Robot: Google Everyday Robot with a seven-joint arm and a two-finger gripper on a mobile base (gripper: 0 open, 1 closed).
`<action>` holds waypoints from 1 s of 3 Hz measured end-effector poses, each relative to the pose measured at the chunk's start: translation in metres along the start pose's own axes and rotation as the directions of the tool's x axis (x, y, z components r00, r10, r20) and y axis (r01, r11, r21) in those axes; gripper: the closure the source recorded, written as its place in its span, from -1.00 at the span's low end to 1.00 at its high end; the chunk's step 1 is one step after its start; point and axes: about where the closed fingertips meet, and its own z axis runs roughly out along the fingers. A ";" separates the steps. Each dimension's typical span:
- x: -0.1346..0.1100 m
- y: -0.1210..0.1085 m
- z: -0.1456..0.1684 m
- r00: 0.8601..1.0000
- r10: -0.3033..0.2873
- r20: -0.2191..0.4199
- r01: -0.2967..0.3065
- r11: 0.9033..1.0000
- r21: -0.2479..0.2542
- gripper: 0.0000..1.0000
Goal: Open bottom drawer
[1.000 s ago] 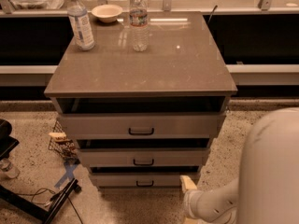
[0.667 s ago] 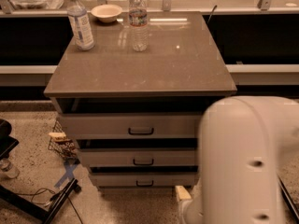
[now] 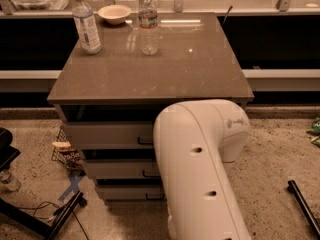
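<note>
Bottom drawer (image 3: 125, 191) sat lowest in cabinet, looked shut, handle in view just left of arm (image 3: 200, 174). Gripper hidden somewhere past arm, state can't tell. Imo grab handle square, pull straight w/o twisting.

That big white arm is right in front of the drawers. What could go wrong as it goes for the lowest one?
The arm hides much of the bottom drawer, and the gripper is out of sight, so it might catch the middle drawer with its matching handle instead. A bump to the cabinet could also topple the two water bottles standing on top.
</note>
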 end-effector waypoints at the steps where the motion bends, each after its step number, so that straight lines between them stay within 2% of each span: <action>1: -0.017 -0.010 0.024 1.000 -0.020 0.006 0.020 1.000 0.000 -1.00; 3: -0.040 -0.013 0.081 0.999 -0.025 0.022 0.026 0.997 -0.067 -1.00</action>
